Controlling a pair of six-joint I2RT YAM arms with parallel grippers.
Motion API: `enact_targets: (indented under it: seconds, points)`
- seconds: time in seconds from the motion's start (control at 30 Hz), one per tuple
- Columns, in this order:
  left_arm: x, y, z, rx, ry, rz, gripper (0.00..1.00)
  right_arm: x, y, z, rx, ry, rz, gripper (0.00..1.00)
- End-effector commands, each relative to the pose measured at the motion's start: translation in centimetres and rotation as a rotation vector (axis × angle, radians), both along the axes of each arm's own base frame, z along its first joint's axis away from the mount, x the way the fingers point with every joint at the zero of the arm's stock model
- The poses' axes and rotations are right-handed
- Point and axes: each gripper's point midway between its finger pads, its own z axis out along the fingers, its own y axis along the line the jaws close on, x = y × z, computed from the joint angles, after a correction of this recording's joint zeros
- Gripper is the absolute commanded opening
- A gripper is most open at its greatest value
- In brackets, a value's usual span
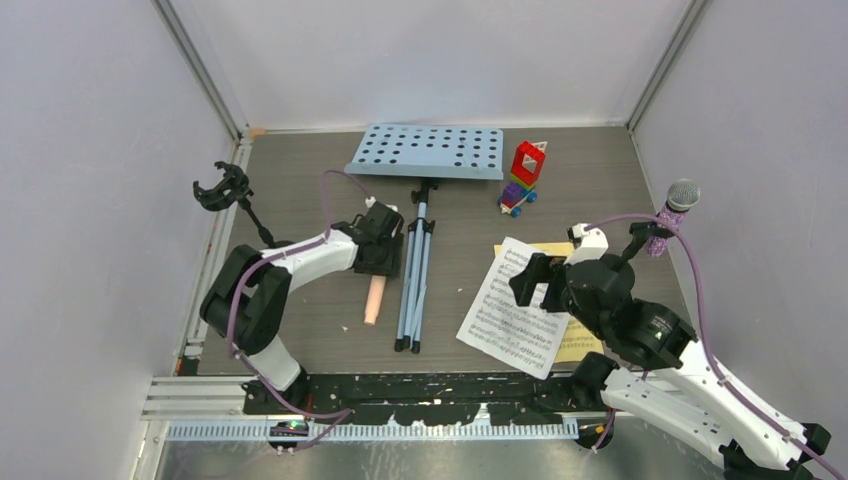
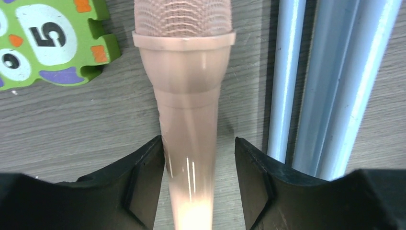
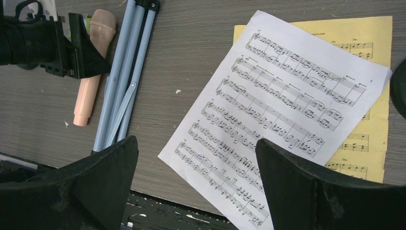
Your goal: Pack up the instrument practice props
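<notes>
The peach microphone [image 1: 373, 300] lies on the table, with its mesh head far from the left wrist camera. My left gripper [image 1: 382, 262] is low over it and open. Its fingers stand on either side of the handle [image 2: 189, 120], the left one against it and a gap at the right. My right gripper [image 3: 196, 140] hovers open above the white score sheet [image 3: 282, 110], which overlaps the yellow sheet [image 3: 368, 134]. The pale-blue music rack [image 1: 428, 152] lies flat, its folded legs [image 2: 330, 86] just right of the microphone. At the right a purple glitter microphone [image 1: 670, 220] stands in a holder.
An empty black mic holder [image 1: 222, 188] stands at the table's left edge. A colourful toy brick car [image 1: 523, 178] sits right of the rack. A small green numbered block [image 2: 48, 43] lies beside the microphone head. The table's front edge [image 3: 158, 196] is just below my right gripper.
</notes>
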Motion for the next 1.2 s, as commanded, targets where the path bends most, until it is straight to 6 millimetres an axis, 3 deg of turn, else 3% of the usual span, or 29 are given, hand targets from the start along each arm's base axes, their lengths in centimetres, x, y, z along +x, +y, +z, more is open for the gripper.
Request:
enact_targets:
  seconds: [0.0,0.2,0.47,0.6,0.73,0.9,1.03,1.1,1.17]
  points:
    - [0.7,0.1,3.8,-0.036,-0.095,0.018,0.58,0.6,-0.8,2.8,-0.009,-0.07,-0.019,0.97]
    - [1.4,-0.2,8.4,-0.079,-0.181,-0.002,0.64,1.3,-1.5,4.8,-0.126,-0.109,0.003,0.97]
    - [0.7,-0.5,14.2,-0.194,-0.318,-0.022,0.69,2.8,-4.8,10.3,-0.214,-0.222,-0.142,0.97]
    - [0.1,-1.6,18.2,-0.292,-0.462,-0.1,0.69,2.6,-6.5,12.9,-0.171,-0.263,-0.239,0.97]
    - [-0.8,-4.0,21.8,-0.371,-0.58,-0.245,0.7,1.5,-7.4,15.4,-0.041,-0.31,-0.274,0.97]
    - [-1.6,-9.9,25.6,-0.478,-0.73,-0.412,0.71,-0.5,-9.3,18.9,0.105,-0.402,-0.29,0.96]
    - [-3.1,-17.4,28.9,-0.544,-0.889,-0.596,0.75,-2.2,-11.1,21.3,0.179,-0.456,-0.299,0.96]
    - [-3.8,-21.5,29.8,-0.572,-0.927,-0.682,0.77,-2.7,-11.6,21.5,0.181,-0.465,-0.297,0.96]
    - [-3.2,-25.7,29.5,-0.592,-0.935,-0.733,0.77,-3.0,-12.1,21.3,0.174,-0.463,-0.302,0.96]
